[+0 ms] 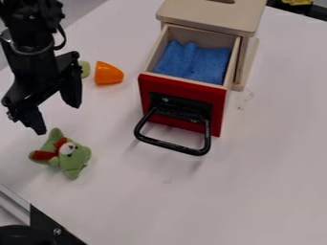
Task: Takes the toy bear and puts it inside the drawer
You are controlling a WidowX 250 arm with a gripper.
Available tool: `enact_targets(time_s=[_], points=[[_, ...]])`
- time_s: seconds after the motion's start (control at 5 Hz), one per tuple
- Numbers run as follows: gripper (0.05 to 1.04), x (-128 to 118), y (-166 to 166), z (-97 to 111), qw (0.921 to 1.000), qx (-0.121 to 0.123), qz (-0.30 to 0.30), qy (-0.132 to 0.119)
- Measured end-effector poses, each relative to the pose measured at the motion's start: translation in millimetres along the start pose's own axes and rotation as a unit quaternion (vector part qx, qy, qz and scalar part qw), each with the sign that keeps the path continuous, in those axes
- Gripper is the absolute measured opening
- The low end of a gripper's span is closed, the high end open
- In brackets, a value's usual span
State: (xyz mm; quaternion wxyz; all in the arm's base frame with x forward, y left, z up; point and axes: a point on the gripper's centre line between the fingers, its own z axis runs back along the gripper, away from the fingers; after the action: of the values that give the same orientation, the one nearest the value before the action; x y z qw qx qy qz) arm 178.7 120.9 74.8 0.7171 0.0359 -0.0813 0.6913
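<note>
Black two-finger claw [57, 118]: hanging at the upper left, fingers spread, the gap between them holding nothing.
Green plush toy bear with red fabric around it [73, 155]: lying on the surface, just below the claw's tips in the view, outside the drawer.
Orange, smooth, rounded cup-like piece [108, 74]: resting to the right of the claw in the view.
Pale green rounded object [84, 69]: sitting beside the orange piece, partly hidden behind the claw.
Pale wooden drawer with a red front [181, 103]: standing open, its black looped handle [171, 144] jutting forward.
Blue, rumpled cloth [193, 63]: lying inside the drawer.
Pale wooden cabinet [211, 14]: standing behind the drawer and housing it.
White, flat surface [256, 177]: carrying the bear and cabinet.
</note>
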Motion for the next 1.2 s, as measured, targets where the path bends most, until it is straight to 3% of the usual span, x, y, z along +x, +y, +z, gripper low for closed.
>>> enact_targets(time_s=[0.2,0.4,0.8,1.0,1.2], points=[[0.999,-3,4,-4,0.9999,0.009,-0.001,0.007],[0.999,-8,8,-21,0.9997,0.019,0.003,0.016],[0.998,-11,10,-60,0.9966,0.052,-0.009,0.064],[0.999,-10,7,-72,0.9959,0.032,-0.023,0.081],[0.974,-7,2,-79,0.9954,0.036,-0.021,0.086]])
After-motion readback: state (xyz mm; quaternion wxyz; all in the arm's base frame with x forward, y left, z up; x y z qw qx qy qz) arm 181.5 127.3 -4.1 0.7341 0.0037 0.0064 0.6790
